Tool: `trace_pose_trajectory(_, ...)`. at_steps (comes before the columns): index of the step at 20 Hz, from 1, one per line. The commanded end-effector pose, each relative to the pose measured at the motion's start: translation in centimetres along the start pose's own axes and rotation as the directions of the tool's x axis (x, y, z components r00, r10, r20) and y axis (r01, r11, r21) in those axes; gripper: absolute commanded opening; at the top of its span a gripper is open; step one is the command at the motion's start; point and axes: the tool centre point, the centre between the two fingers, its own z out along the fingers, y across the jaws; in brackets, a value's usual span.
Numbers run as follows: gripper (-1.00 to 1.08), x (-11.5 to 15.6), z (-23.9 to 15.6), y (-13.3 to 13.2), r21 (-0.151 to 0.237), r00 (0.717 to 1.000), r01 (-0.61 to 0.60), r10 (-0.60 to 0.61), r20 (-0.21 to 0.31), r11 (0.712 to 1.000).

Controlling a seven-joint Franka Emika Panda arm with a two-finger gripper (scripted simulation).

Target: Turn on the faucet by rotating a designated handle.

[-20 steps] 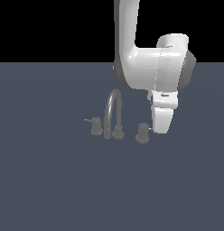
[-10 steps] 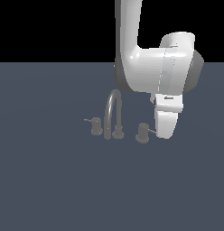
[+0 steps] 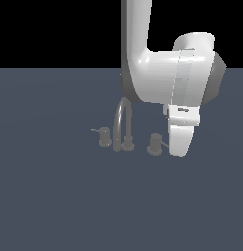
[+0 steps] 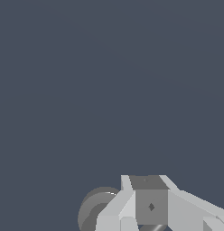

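Observation:
The grey faucet (image 3: 122,122) stands on the floor with its arched spout between two short knobs. The handle (image 3: 155,144) is the knob on the exterior view's right, and its thin pin points toward my gripper (image 3: 178,153). The smaller knob (image 3: 104,137) is on the left with its pin pointing left. My gripper hangs just to the right of the handle, at about its height, with its tip beside the pin. In the wrist view the gripper (image 4: 150,216) shows no gap between its fingers, and the handle's round foot (image 4: 96,208) lies close beside it.
The flat dark blue-grey floor (image 3: 60,206) spreads all around the faucet. My large white arm (image 3: 162,78) rises above the spout.
My gripper has come down and moved slightly toward the exterior view's right, now level with the handle. The faucet and both knobs have not moved.

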Motion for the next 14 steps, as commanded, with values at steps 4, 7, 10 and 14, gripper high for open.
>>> trace_pose_trajectory(4, -1.0, -3.7, -0.1, 1.7, -0.007, 0.999, 0.032, -0.032, 0.011, 0.999)
trace_pose_trajectory(7, -1.0, -1.2, 0.0, 1.5, -0.004, 1.0, -0.011, 0.011, -0.002, 1.0)
trace_pose_trajectory(10, -1.0, -3.5, -0.1, 1.3, -0.005, 1.0, 0.004, -0.004, 0.003, 1.0)
trace_pose_trajectory(14, -1.0, -6.4, -0.1, 1.2, -0.007, 1.0, 0.024, -0.024, 0.009, 1.0)
